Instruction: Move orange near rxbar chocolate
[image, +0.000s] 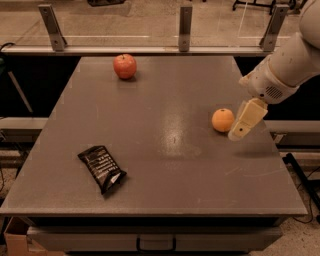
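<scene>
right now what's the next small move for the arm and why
Probably ease the gripper a little left, over the orange: it hangs just right of the fruit, not over it, while the orange sits on the right side of the table, far from the rxbar chocolate at front left.

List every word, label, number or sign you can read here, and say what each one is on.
Nothing can be read.
rxbar chocolate: white print on the black wrapper, too small to read.
orange, red apple, table: no text visible.
gripper, just right of the orange above the table: no marking visible.
</scene>
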